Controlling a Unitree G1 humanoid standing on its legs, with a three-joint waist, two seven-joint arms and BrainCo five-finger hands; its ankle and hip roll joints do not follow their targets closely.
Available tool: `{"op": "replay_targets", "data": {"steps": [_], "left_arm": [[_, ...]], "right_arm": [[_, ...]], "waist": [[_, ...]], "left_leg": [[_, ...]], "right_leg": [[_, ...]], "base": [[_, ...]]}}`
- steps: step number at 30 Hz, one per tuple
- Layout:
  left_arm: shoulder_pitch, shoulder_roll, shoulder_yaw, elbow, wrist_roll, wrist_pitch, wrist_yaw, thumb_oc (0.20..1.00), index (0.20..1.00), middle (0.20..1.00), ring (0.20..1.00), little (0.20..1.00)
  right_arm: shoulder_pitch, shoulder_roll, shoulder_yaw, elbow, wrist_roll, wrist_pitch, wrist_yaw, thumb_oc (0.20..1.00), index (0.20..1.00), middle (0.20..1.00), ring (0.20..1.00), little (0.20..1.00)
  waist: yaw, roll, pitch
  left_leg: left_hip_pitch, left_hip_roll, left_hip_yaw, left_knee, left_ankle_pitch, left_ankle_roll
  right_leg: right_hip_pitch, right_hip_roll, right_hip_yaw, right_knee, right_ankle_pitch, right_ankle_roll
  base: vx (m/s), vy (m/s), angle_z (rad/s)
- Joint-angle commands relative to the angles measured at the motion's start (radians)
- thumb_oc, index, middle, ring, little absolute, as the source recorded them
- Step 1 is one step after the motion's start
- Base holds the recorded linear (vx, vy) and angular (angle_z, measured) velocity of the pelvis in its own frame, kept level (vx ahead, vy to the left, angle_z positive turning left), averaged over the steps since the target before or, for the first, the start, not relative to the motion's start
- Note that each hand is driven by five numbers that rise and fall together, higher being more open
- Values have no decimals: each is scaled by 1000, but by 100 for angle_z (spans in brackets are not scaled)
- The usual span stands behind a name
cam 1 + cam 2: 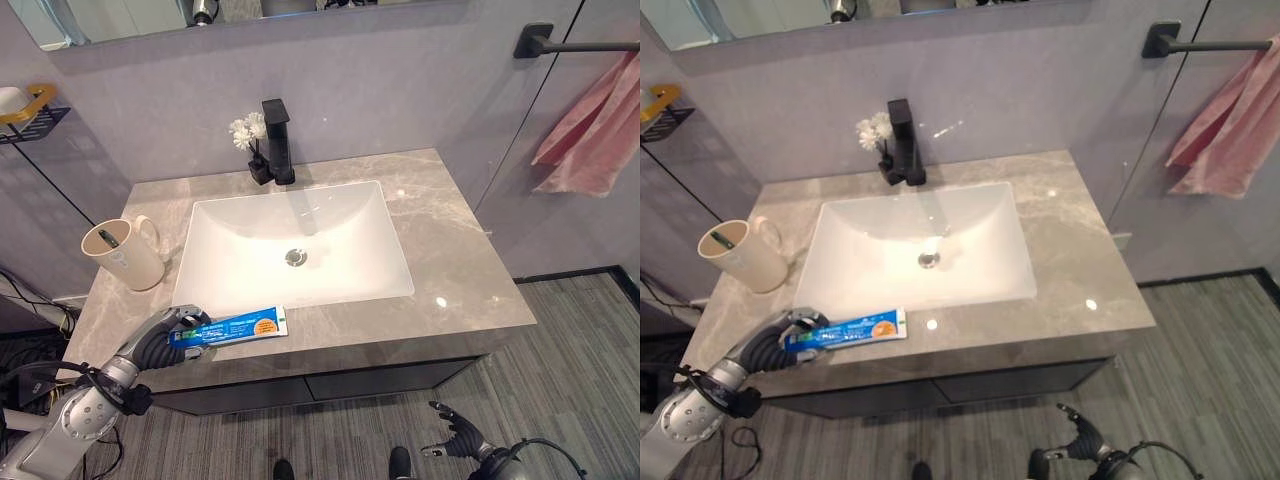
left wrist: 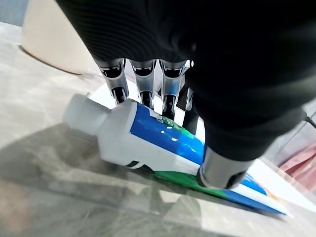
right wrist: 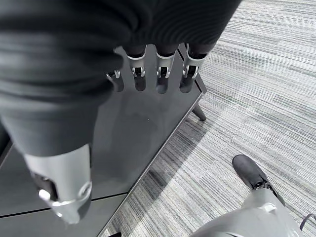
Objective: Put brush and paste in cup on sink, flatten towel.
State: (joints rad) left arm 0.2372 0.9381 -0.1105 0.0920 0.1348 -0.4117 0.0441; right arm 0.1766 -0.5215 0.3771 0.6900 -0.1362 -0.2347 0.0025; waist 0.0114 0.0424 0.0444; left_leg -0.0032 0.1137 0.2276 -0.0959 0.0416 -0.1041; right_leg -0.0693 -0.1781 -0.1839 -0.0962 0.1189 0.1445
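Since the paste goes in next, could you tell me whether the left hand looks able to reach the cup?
Probably yes. The left hand, curled round the toothpaste tube, sits on the counter with the cup standing just beyond it and bare stone between them.

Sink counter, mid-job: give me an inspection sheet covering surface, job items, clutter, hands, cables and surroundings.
Surface: grey marble counter around a white basin, dry-looking.
Job's things: toothpaste tube lying on the front edge; cream cup at the robot's left, a dark-tipped item standing inside; pink towel hanging bunched on the wall bar.
Clutter: white flowers beside the black faucet.
Hands: left hand curled on the tube's cap end; right hand low by the floor, fingers relaxed, holding nothing.
Cables: nothing seen on the counter.
Surroundings: wall shelf, mirror above, striped floor.
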Motion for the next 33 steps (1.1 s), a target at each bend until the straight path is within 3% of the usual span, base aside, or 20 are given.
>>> {"op": "replay_targets", "data": {"steps": [1,13,21,33], "left_arm": [[-10,-3,-106,19,79,-22,-12,602,602,602,602,602],[-11,-16,-147,57,144,-25,-5,608,608,608,608,608],[-28,-28,-180,102,205,-24,18,664,664,664,664,664],[-62,-26,-229,160,335,-19,81,498,498,498,498,498]], "right_arm": [[-57,-23,14,-36,-13,-45,-26,1000,1000,1000,1000,1000],[-58,-25,16,-36,-15,-50,-32,1000,1000,1000,1000,1000],[-66,-29,18,-46,-14,-52,-42,1000,1000,1000,1000,1000],[-70,-26,16,-44,-18,-59,-61,1000,1000,1000,1000,1000]], "waist": [[-20,-38,46],[-21,-39,45],[-23,-43,53],[-26,-52,52]], "left_leg": [[0,-11,-20,9,10,12],[23,-6,-21,9,2,12],[18,-1,-21,9,4,10],[14,6,-20,9,5,7]], "right_leg": [[47,-48,5,16,39,71],[67,-40,6,24,17,63],[62,-34,4,26,13,60],[56,-25,5,23,13,58]], "base": [[0,0,0],[0,0,0],[0,0,0],[0,0,0]]}}
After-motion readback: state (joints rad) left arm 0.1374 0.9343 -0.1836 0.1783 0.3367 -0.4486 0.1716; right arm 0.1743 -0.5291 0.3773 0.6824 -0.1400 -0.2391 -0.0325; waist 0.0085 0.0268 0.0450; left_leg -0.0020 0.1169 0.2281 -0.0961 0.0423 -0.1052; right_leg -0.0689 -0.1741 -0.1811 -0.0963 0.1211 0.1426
